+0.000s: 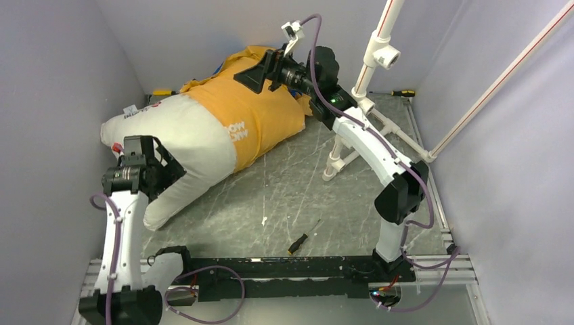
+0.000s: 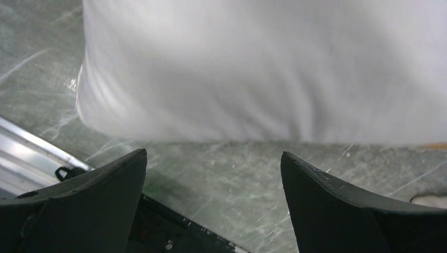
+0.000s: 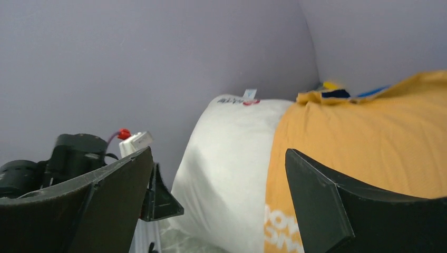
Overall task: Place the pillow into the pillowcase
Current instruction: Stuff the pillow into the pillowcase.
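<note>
The white pillow lies at the left of the table, its right half inside the pillowcase, which shows its orange side; a bit of blue peeks out at the back. My left gripper is open beside the pillow's bare near end, with only table between its fingers; the pillow fills the view ahead. My right gripper hovers open above the far part of the pillowcase, holding nothing. Its view looks along the pillow and the orange pillowcase.
A screwdriver lies on the table near the front. Another screwdriver sits at the back right and a yellow tool at the back left. A white pipe frame stands right of the pillowcase. Walls close in on three sides.
</note>
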Robot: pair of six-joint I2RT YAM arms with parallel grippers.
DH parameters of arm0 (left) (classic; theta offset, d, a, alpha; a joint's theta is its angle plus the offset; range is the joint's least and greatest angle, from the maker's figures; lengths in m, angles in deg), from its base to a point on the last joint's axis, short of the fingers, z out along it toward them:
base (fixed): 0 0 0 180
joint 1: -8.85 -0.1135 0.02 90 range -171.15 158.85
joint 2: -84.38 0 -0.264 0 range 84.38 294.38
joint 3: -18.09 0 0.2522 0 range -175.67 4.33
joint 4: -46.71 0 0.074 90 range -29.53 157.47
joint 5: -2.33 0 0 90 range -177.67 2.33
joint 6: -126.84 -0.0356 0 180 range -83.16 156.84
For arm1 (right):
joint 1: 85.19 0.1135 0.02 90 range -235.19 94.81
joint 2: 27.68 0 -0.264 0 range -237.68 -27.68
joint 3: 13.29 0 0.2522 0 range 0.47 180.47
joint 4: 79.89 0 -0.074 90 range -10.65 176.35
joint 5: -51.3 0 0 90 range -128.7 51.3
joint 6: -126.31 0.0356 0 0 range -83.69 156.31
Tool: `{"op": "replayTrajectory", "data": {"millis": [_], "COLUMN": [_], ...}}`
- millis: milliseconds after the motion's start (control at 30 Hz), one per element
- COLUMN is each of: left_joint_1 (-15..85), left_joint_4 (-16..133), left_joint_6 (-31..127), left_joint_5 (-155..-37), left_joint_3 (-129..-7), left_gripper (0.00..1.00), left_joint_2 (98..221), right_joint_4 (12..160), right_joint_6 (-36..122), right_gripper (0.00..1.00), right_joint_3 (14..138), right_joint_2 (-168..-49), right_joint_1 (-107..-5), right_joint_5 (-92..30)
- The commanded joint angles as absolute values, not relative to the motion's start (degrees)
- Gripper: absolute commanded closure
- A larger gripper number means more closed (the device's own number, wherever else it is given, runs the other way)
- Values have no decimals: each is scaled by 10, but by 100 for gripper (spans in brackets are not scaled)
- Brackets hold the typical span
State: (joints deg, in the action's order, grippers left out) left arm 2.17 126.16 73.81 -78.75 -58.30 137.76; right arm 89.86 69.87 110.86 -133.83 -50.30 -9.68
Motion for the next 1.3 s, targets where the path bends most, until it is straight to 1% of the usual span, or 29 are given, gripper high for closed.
{"op": "replayTrajectory", "data": {"millis": [0, 33, 100, 200, 300, 400, 433, 500, 633, 667, 700, 733, 767, 867, 1000, 1067, 1167, 1200, 1233, 1267], "left_joint_1": [1, -11, -35, -66, -73, -81, -84, -86, -87, -87, -87, -87, -86, -83, -67, -58, -42, -36, -30, -26], "left_joint_4": [1138, 1129, 1120, 1110, 1095, 1094, 1093, 1091, 1071, 1068, 1066, 1063, 1061, 1057, 1064, 1072, 1074, 1074, 1074, 1077], "left_joint_6": [730, 725, 712, 704, 714, 725, 725, 722, 706, 703, 700, 700, 702, 711, 729, 729, 729, 729, 727, 725], "left_joint_5": [-787, -798, -827, -855, -871, -902, -914, -936, -984, -993, -1001, -1008, -1014, -1042, -1039, -1036, -1028, -1028, -1028, -1026], "left_joint_3": [-592, -600, -614, -620, -619, -619, -619, -623, -629, -631, -633, -636, -635, -629, -617, -614, -606, -606, -606, -609], "left_gripper": [0, 0, 1, 1, 1, 6, 10, 21, 55, 68, 86, 96, 100, 100, 100, 100, 100, 100, 100, 100], "left_joint_2": [1439, 1461, 1489, 1516, 1528, 1547, 1555, 1572, 1589, 1590, 1591, 1591, 1591, 1589, 1575, 1570, 1561, 1559, 1560, 1561], "right_joint_4": [864, 829, 773, 718, 643, 587, 579, 568, 577, 587, 595, 597, 587, 589, 668, 684, 662, 652, 643, 635], "right_joint_6": [641, 639, 646, 636, 560, 501, 485, 467, 439, 435, 428, 422, 418, 412, 390, 387, 402, 409, 415, 421], "right_gripper": [0, 1, 5, 10, 11, 13, 13, 14, 14, 14, 13, 13, 14, 17, 24, 25, 27, 29, 36, 45], "right_joint_3": [1166, 1211, 1254, 1278, 1303, 1343, 1346, 1344, 1333, 1327, 1323, 1325, 1337, 1340, 1249, 1220, 1221, 1226, 1231, 1239], "right_joint_2": [-1398, -1427, -1465, -1494, -1510, -1527, -1528, -1526, -1527, -1525, -1525, -1530, -1542, -1562, -1527, -1513, -1524, -1531, -1536, -1539], "right_joint_1": [-507, -506, -503, -492, -471, -442, -432, -409, -366, -355, -343, -334, -327, -316, -313, -316, -327, -329, -332, -334], "right_joint_5": [-82, -59, -48, -80, -142, -201, -224, -285, -380, -402, -435, -461, -488, -577, -672, -697, -697, -690, -683, -670]}}
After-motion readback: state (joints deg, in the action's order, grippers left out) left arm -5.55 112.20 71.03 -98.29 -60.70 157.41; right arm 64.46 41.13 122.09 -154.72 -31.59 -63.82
